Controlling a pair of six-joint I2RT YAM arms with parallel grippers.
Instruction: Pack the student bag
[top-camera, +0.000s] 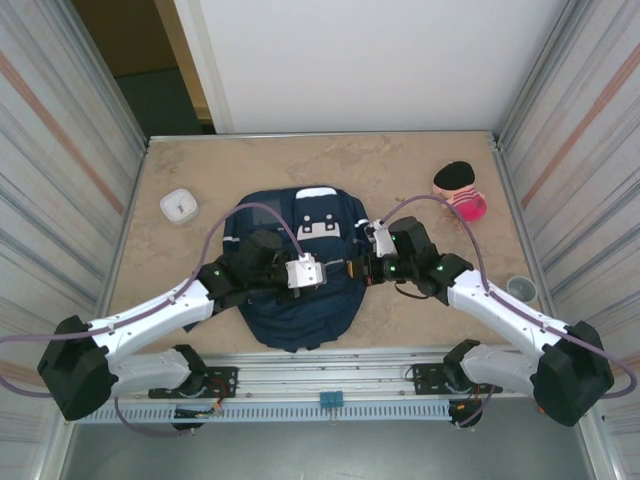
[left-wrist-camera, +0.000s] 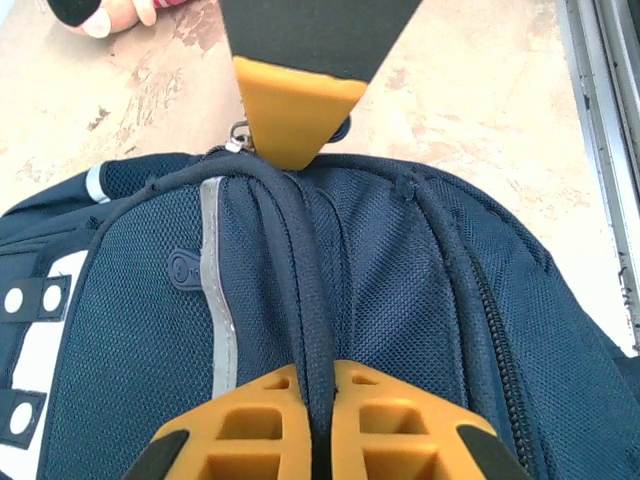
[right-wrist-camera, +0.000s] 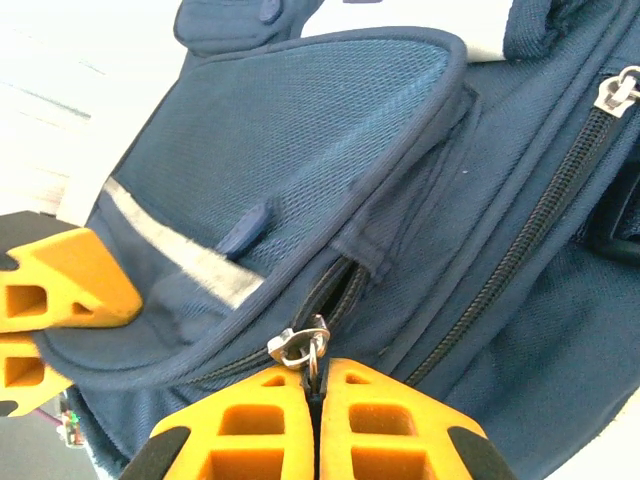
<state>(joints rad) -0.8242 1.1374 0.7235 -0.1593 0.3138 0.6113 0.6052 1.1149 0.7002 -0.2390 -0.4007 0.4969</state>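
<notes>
- You have bare tabletop (top-camera: 400, 165) behind the student bag (top-camera: 300, 315).
- To your left, a small white square box (top-camera: 178, 206) sits well apart from the bag, leaving a lane between them.
- To your right, a pink-and-black soft item (top-camera: 460, 190) and a small grey dish (top-camera: 521, 288) narrow the way.
- The left arm (top-camera: 160, 315) and right arm (top-camera: 500, 310) meet over the bag's middle and block any crossing there.

left fingers (left-wrist-camera: 250, 425): clamped on piped seam (left-wrist-camera: 300, 250) | student bag (left-wrist-camera: 430, 300): navy, beneath

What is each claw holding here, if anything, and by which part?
The left claw pinches a raised fabric ridge on the backpack. The right claw grips a metal zipper pull on the same backpack.
</notes>
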